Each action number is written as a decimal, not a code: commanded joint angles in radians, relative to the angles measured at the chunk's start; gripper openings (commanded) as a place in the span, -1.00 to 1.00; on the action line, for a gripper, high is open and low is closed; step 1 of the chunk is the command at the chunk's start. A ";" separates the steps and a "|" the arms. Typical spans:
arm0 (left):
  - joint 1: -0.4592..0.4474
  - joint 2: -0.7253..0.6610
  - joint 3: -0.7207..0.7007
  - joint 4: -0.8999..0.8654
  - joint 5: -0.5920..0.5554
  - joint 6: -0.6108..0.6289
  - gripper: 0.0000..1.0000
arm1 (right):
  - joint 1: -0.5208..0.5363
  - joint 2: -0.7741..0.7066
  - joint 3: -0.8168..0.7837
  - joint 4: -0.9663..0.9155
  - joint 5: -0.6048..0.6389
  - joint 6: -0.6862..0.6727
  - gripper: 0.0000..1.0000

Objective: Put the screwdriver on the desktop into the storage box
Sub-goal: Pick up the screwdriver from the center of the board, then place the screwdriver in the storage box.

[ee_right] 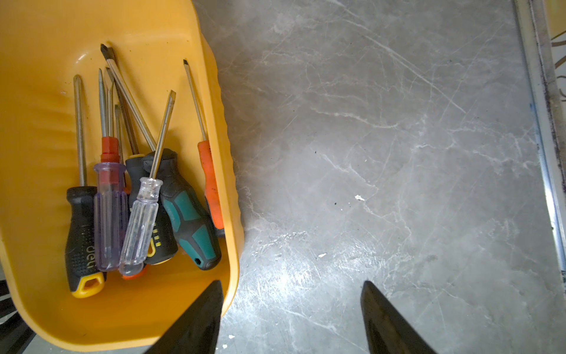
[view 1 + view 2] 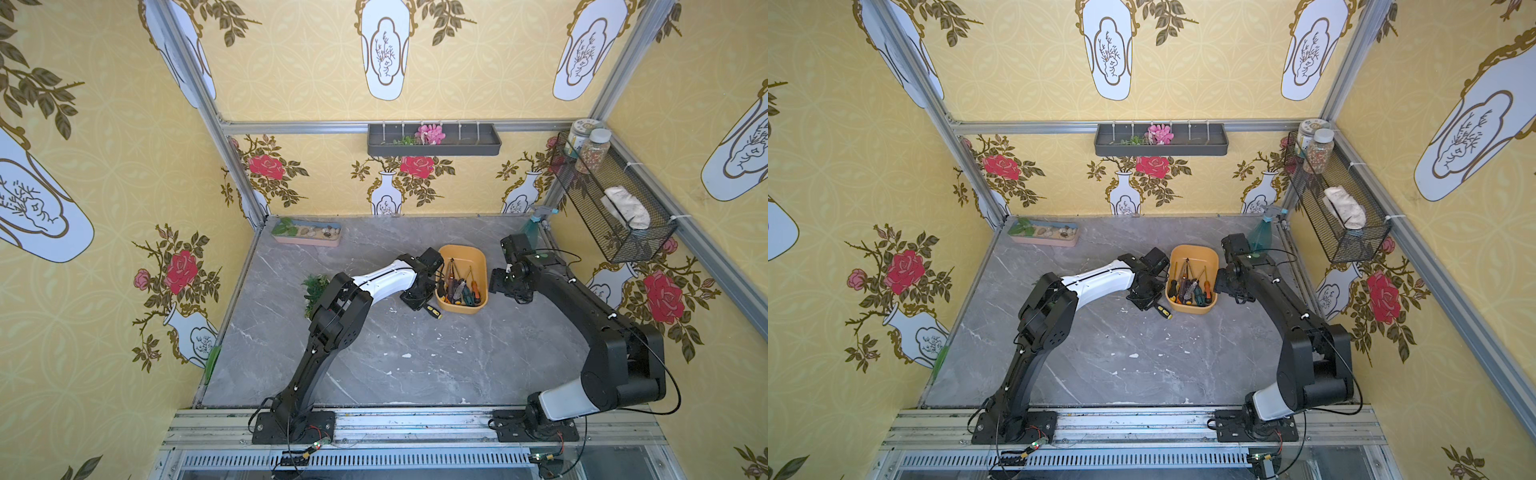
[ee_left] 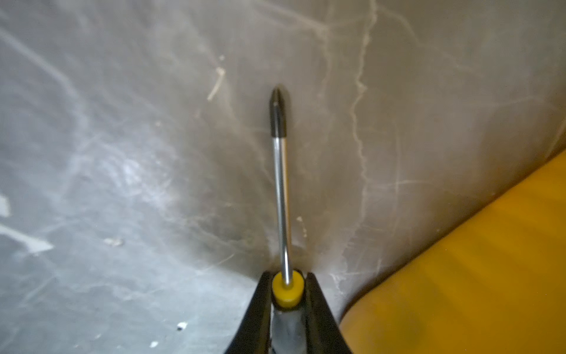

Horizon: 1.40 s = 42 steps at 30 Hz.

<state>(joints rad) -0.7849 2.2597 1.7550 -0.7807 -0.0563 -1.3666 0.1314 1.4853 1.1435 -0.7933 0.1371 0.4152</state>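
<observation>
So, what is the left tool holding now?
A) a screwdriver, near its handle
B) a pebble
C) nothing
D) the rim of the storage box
A: in the left wrist view the left tool is shut on the screwdriver at its yellow collar, beside the storage box.

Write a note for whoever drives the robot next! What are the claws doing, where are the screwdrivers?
Left gripper: shut on the black-and-yellow Phillips screwdriver, at its handle.
Right gripper: open, empty, at the storage box edge.
Held screwdriver: by the desktop, beside the box, outside it.
Done: several other screwdrivers lie in the box.
Left: carry this one over the rim and release.
</observation>
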 commanded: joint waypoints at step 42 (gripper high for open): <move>-0.014 0.047 0.177 0.568 0.433 0.621 -0.97 | -0.018 -0.194 -0.046 -0.116 0.023 0.031 0.41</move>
<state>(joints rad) -0.7918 2.2574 1.8805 -0.1623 0.3191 -0.7864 0.1123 1.3025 1.1027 -0.8871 0.1558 0.4301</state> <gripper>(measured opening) 0.192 0.708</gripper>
